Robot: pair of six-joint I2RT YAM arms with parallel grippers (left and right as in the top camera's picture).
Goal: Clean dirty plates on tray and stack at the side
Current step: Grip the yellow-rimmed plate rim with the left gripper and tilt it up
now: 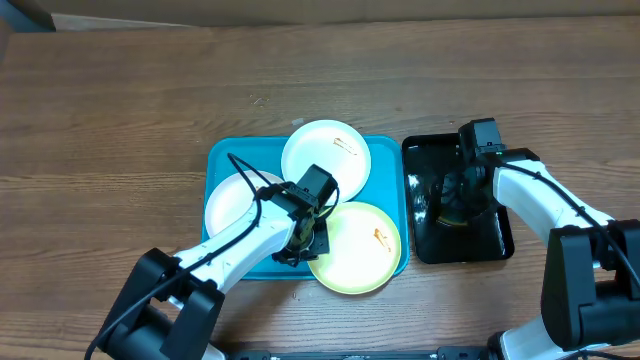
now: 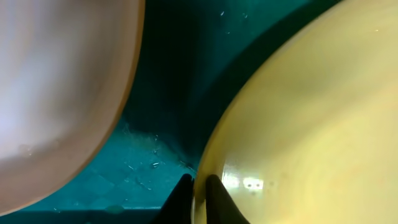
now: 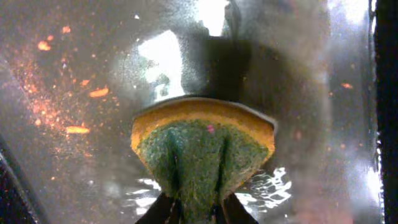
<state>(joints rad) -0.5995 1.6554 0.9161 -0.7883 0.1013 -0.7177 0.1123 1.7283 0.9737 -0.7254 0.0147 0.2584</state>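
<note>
- Pinching the rim of the yellow-green plate (image 1: 360,250), the left claw (image 1: 303,238) is clamped on it, one finger on each face.
- That plate sits at the front right corner of the blue tray (image 1: 216,160), overhanging its rim.
- The back white plate (image 1: 325,155) and the left white plate (image 1: 228,205) also lie on the tray.
- The right claw (image 3: 196,208) is clamped on a yellow-and-green sponge (image 3: 202,143) over the wet black tray (image 1: 485,245).

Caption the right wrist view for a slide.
Right gripper pinching a yellow sponge with green scouring face over the wet, orange-flecked floor of the narrow black plastic tray.
</note>
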